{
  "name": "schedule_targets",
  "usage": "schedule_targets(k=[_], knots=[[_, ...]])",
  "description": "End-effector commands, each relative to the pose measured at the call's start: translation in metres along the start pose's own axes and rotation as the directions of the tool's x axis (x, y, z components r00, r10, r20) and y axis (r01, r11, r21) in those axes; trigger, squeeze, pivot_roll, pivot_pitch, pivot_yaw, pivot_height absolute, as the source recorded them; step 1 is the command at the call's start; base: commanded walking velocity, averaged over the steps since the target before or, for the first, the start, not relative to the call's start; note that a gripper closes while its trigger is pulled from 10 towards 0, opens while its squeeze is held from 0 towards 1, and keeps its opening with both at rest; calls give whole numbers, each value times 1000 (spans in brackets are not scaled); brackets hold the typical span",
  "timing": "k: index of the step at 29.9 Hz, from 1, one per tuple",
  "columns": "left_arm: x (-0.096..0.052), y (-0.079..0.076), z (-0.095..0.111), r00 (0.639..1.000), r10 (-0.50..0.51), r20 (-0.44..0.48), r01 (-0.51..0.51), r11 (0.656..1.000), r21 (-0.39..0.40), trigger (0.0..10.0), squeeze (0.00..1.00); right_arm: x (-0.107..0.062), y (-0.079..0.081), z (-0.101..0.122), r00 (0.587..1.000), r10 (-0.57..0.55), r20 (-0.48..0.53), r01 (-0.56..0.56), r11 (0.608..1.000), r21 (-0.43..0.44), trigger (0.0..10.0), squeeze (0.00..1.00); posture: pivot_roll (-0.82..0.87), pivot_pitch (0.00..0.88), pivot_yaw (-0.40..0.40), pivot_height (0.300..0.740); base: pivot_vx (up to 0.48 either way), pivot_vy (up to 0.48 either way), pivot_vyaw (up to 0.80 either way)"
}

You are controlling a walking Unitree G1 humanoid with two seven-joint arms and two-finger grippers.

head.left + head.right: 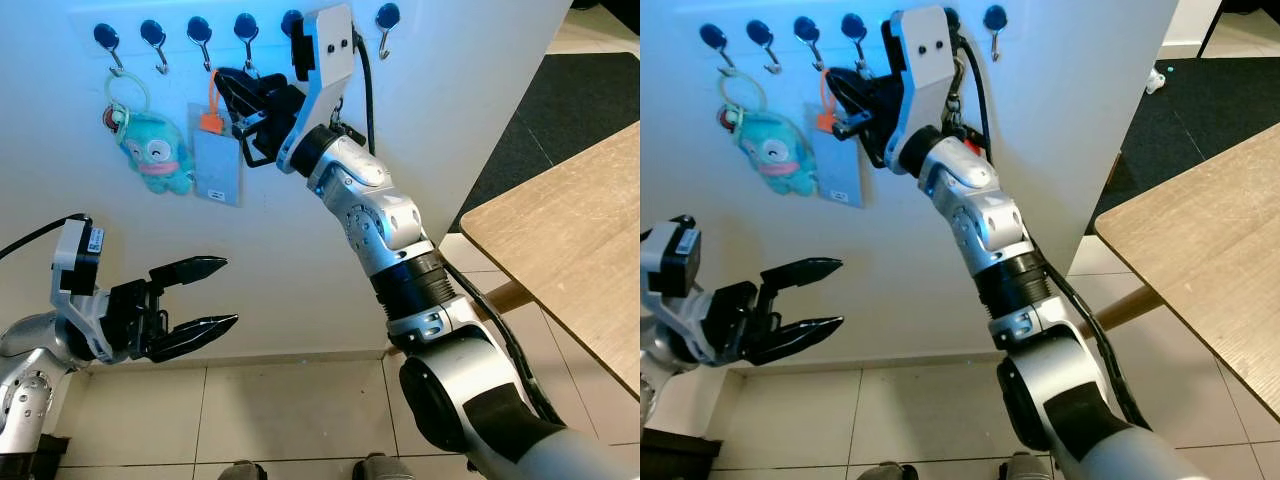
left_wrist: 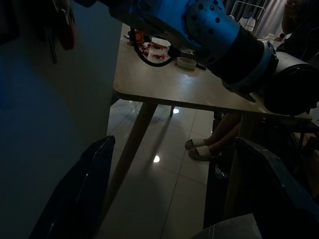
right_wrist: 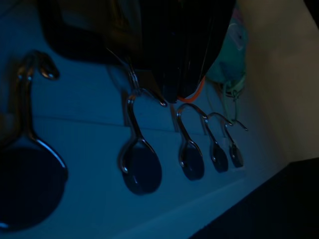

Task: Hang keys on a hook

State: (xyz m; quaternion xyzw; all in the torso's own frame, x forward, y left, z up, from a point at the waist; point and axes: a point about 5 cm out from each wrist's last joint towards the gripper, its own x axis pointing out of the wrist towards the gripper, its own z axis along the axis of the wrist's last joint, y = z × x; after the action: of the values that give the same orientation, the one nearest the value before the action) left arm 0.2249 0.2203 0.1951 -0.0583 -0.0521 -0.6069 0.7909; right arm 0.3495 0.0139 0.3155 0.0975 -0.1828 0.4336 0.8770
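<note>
Low at the left edge of the head views, nearest the camera, the left gripper [image 1: 230,291] hovers in front of the white wall [image 1: 290,270]. It is released and holds nothing, and its two black fingers [image 1: 190,268] are spread wide. It takes no part in the work.

Above it, the right arm rises steeply from the lower right corner to the row of blue-capped hooks [image 1: 153,35] along the wall's top edge. The right gripper [image 1: 232,110] sits just below the fourth hook [image 1: 246,28] from the left, close against the wall. Whether it is clenched or released I cannot tell, because the head views are ambiguous and the right wrist view is too dark.

On the wall itself, a teal plush charm [image 1: 155,150] hangs from the first hook. A grey card with an orange tab [image 1: 218,165] hangs from the third, just beside the right gripper. A metal ring with a red scrap under it, probably the keys [image 1: 957,85], dangles below the sixth hook, half hidden behind the right wrist. I cannot make out whether the ring is truly seated on that hook.

A wooden table [image 1: 570,230] stands off to the right, clear of the wall.

I judge this to be the hanging step at or near its finish. If the ring is seated, the next move calls for drawing the gripper straight back from the wall, without snagging the card or the neighbouring hooks.
</note>
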Motion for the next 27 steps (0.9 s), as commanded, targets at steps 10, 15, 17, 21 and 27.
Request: schedule_targets(k=[10,15,17,21,27], knots=[[1,-2,-2,999,-23,-24,23,1000,-7,10000,0,2,9,-11,1000,12,-23,-12,1000,-8,10000,0,-68,158,58,740,0,0,0],[1,-2,-2,999,-23,-26,23,1000,-7,10000,0,0,12,-18,998,35,-52,-36,999,-9,10000,0,-67,157,60,740,0,0,0],[2,-2,-2,999,-23,-26,23,1000,-7,10000,0,-1,13,-19,998,41,-56,-41,999,-8,10000,0,-67,157,60,740,0,0,0],[1,-2,-2,999,-23,-28,23,1000,-6,10000,0,-2,14,-22,997,50,-62,-50,999,-5,10000,0,-67,158,62,740,0,0,0],[1,-2,-1,999,-24,-28,23,1000,-6,10000,0,-4,14,-24,996,50,-69,-51,999,-6,10000,0,-67,158,62,740,0,0,0]])
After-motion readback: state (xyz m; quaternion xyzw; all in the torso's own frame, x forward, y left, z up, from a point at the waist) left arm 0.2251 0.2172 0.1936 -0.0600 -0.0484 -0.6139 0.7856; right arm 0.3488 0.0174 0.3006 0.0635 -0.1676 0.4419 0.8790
